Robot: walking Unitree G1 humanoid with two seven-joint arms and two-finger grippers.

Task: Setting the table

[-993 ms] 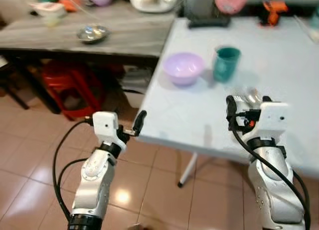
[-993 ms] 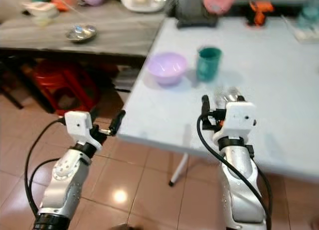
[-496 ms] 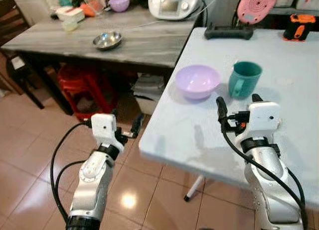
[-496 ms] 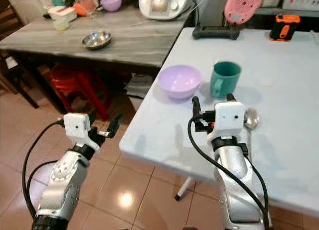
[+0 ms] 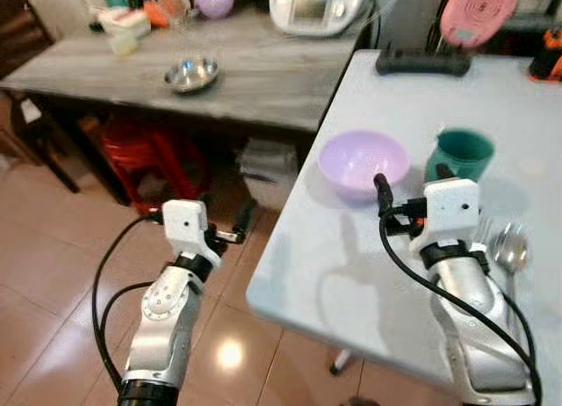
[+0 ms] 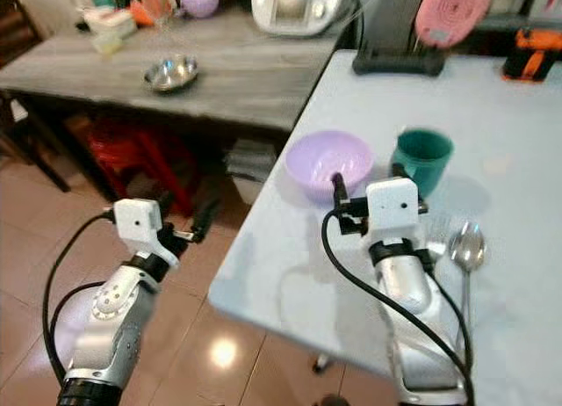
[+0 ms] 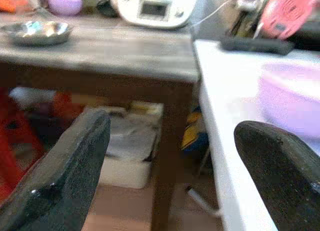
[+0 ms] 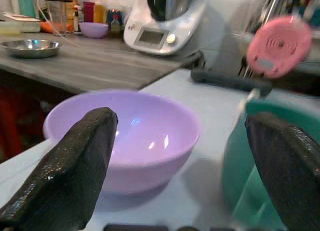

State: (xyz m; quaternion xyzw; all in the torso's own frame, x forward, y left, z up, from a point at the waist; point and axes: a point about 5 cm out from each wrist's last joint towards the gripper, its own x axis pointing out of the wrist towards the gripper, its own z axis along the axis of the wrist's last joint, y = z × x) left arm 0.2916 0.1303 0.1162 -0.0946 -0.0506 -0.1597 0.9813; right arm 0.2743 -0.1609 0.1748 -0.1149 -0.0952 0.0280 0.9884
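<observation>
A lilac bowl [image 5: 363,163] and a teal mug [image 5: 463,155] stand side by side on the white table [image 5: 334,283]. A spoon [image 5: 510,248] and a fork [image 5: 483,228] lie flat on the table just right of my right forearm. My right gripper [image 8: 182,118] hovers low over the table, open and empty. It faces the bowl [image 8: 125,136] and the mug [image 8: 240,161] from close by. My left gripper [image 7: 172,126] is open and empty, held off the table's left edge over the floor.
A grey wooden side table [image 5: 255,81] stands to the left with a steel bowl [image 5: 190,73], a white appliance [image 5: 316,3] and small containers. A red stool [image 5: 140,151] and boxes sit under it. A black device [image 5: 421,63] and a pink disc [image 5: 479,10] are at the white table's back.
The whole view has swung. My right gripper has come forward to the bowl and mug, so the spoon and fork now lie beside its forearm. The left arm keeps its pose.
</observation>
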